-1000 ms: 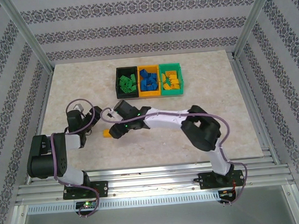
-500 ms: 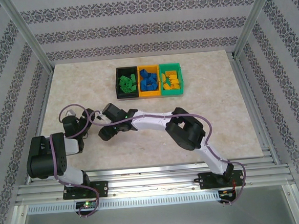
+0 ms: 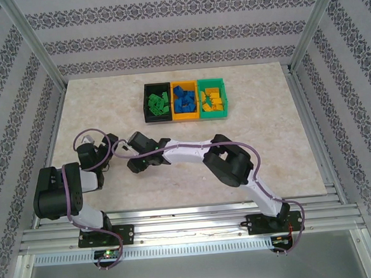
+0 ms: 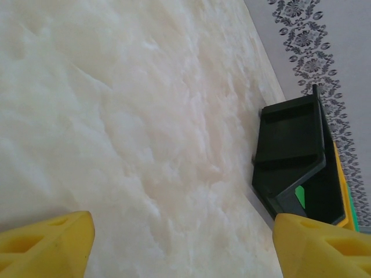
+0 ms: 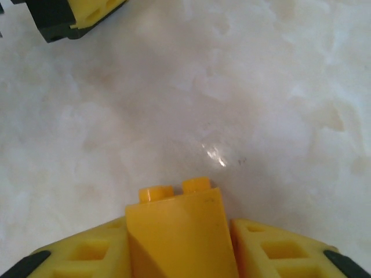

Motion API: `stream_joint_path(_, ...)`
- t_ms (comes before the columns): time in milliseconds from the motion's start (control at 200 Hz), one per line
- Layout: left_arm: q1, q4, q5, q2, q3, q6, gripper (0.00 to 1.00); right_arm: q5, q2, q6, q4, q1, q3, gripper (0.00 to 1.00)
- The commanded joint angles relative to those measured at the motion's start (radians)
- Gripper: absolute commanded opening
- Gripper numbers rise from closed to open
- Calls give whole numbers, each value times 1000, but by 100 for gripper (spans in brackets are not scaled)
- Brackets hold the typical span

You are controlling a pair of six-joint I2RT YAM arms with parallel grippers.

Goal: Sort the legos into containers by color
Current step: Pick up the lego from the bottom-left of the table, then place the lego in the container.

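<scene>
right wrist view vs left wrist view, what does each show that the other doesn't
Right wrist, not left wrist: a yellow brick pinched in the right gripper, studs pointing away from the camera.
Left wrist, not right wrist: the black bin with a sliver of green brick inside, the patterned wall behind it, and the left gripper open with nothing in it.
Both: the pale marbled table and the camera's own yellow fingers at the bottom edge.
</scene>
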Motion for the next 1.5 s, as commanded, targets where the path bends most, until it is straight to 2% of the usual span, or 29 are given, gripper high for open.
stream_joint_path(0,2,-34,45,3,35,4,81,19,-98,46,13,-63,-129,38)
stream_joint_path(235,-60,-129,19,-50,73,68,82,62,-362,87,142,-272,-384,37)
stream_joint_path(395,-131,-228,-6,-73,125,142,82,81,-478,115,169,-452,-434,36)
stream_joint_path(545,-193,-296,-37,-87,163,200,82,117,-493,114,176,-587,-395,36)
stream_joint_path(685,-241,-349,-74,-94,195,249,83,97,-390,104,161,-676,-287,39)
stream_joint_path(779,-261,-376,-82,-97,211,270,83,87,-311,103,133,-704,-206,41)
stream_joint_path(889,-270,-389,-91,-100,217,288,83,75,-262,104,106,-709,-156,59)
stream_joint_path(1024,-270,-401,-98,-107,221,301,83,74,-303,102,137,-689,-223,63)
stream_joint_path(1234,-271,-418,-119,-122,222,325,83,97,-484,0,163,-655,-396,66)
stream_joint_path(1334,-270,-416,-145,-150,208,341,84,95,-605,-59,162,-650,-487,68)
stream_joint_path(1494,-269,-416,-202,-207,183,375,85,160,-837,-117,171,-659,-682,69)
